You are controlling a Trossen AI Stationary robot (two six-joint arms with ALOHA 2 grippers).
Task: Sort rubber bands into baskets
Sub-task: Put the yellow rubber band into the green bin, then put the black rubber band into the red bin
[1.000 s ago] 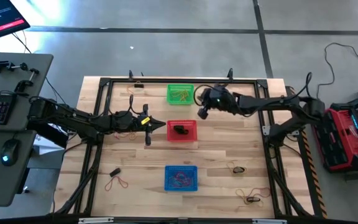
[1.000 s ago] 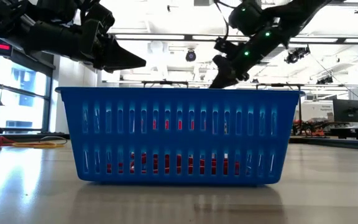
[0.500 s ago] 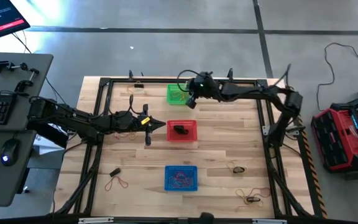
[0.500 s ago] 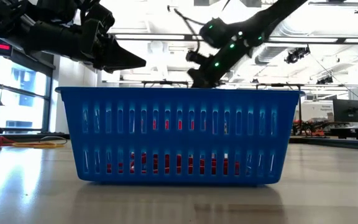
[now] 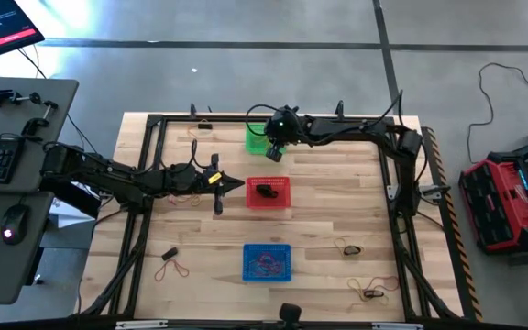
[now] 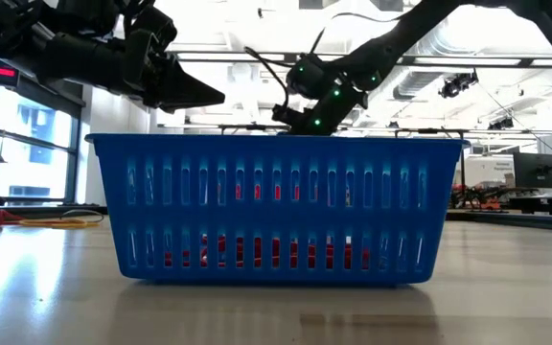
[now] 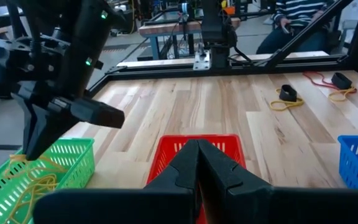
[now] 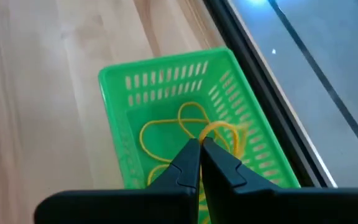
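My right gripper [image 8: 199, 144] is shut on a yellow rubber band [image 8: 220, 129] and hangs over the green basket [image 5: 260, 137] at the table's far middle. More yellow bands [image 8: 166, 134] lie on that basket's floor. The red basket [image 5: 269, 192] holds a dark band and stands at the centre. The blue basket [image 5: 267, 262] holds several bands and stands nearer. My left gripper [image 5: 238, 186] is shut and holds nothing. It stays in the air just left of the red basket, with its tips [image 7: 197, 144] pointing at it. My right gripper pinches the yellow band between its two fingertips [image 8: 191, 152], with a small loop [image 8: 227, 132] sticking out past them. The fingers slant down from the table's right side. The band is clear of the table, above the inside of the green basket [image 7: 39, 171].
Loose bands lie on the wood at the near left [image 5: 172, 268], the near right [image 5: 348, 247], by the near edge [image 5: 371, 292] and at the far left [image 5: 200, 128]. A black metal frame [image 5: 145, 165] runs around the table's edges.
My right gripper has swung toward the table's left and far side and sunk a little. It has gone from right of the green basket to above it, tipping further downward and staying shut. My left gripper has kept still.
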